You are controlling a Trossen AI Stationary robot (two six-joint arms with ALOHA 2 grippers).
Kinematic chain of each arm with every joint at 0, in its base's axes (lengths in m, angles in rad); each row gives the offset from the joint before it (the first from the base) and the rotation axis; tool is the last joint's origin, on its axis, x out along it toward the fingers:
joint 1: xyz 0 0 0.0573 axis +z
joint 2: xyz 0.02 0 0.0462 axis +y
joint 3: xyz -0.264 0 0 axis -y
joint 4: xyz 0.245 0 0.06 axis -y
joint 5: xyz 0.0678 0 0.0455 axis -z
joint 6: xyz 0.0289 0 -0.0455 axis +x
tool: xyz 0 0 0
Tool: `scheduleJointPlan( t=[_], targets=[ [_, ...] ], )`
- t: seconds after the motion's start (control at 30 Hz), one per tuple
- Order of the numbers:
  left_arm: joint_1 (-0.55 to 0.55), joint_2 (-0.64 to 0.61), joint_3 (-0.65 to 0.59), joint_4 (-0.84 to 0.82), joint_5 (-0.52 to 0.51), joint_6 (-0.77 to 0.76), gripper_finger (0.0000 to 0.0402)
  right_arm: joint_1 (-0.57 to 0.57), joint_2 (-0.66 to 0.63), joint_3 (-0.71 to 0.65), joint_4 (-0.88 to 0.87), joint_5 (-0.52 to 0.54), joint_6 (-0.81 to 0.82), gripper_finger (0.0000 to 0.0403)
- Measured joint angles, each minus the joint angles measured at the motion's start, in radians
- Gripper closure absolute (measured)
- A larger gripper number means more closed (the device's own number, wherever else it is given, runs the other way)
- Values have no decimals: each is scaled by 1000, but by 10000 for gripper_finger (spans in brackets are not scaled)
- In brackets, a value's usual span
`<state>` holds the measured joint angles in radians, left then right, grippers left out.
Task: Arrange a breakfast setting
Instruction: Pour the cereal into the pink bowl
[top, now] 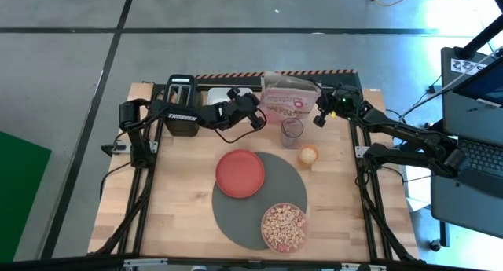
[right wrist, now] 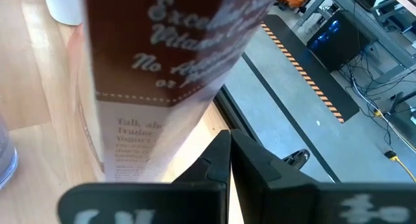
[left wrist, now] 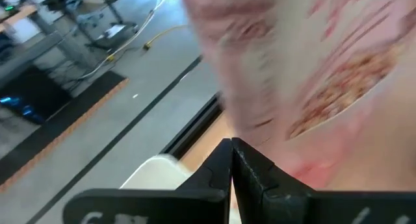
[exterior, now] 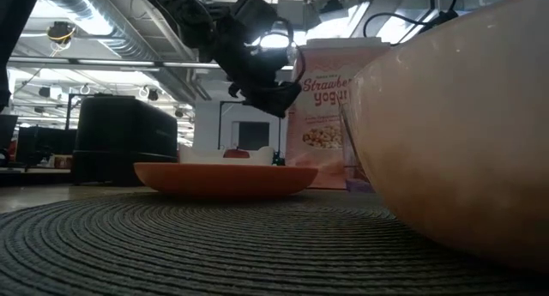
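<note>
Here we see both closed end effectors, left [top: 257,122] and right [top: 321,118], flanking the upright cereal box [top: 288,100], neither gripping.

plate [top: 240,173]: red | mat [top: 244,216]: dark grey, ribbed weave | cereal box [top: 289,102]: pink | toaster [top: 181,106]: black | counter [top: 181,200]: pale wood

The worktop [top: 181,200] is pale wood with a visible plank grain and a matt finish. On it lies a round dark-grey mat [top: 236,216], woven in coarse concentric ribs and rough-looking. The red plate [top: 240,173] looks like smooth plastic with a dull sheen. The pink bowl [top: 284,227] is plastic. The cereal box [top: 289,100] is printed card, lightly glossy. Both tools are matt black plastic.
</note>
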<state>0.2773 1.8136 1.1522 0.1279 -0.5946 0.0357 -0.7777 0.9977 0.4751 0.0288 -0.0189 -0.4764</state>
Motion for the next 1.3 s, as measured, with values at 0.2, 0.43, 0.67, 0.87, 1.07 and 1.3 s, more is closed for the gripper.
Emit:
scheduleJointPlan(
  t=[0.2, 0.43, 0.67, 0.87, 1.07, 1.3],
  targets=[
    [-6, 0, 0, -47, -76, -1, 401, 0, 0, 0, 0, 0, 0, 388],
    [8, 0, -1, 48, 9, 46, 401, 0, 0, 0, 0, -10, 6, 388],
    [32, 0, -1, 85, 125, 56, 401, 0, 0, 0, 15, -11, 6, 388],
    [34, 26, -1, 136, 151, 84, 401, -1, 0, 0, 27, -10, 7, 388],
    [33, 47, 0, 161, 168, 88, 401, -1, 1, 0, 26, -12, 2, 388],
    [29, 59, 0, 192, 266, 89, 401, 0, 2, 1, 27, -50, -2, 388]
  ],
)
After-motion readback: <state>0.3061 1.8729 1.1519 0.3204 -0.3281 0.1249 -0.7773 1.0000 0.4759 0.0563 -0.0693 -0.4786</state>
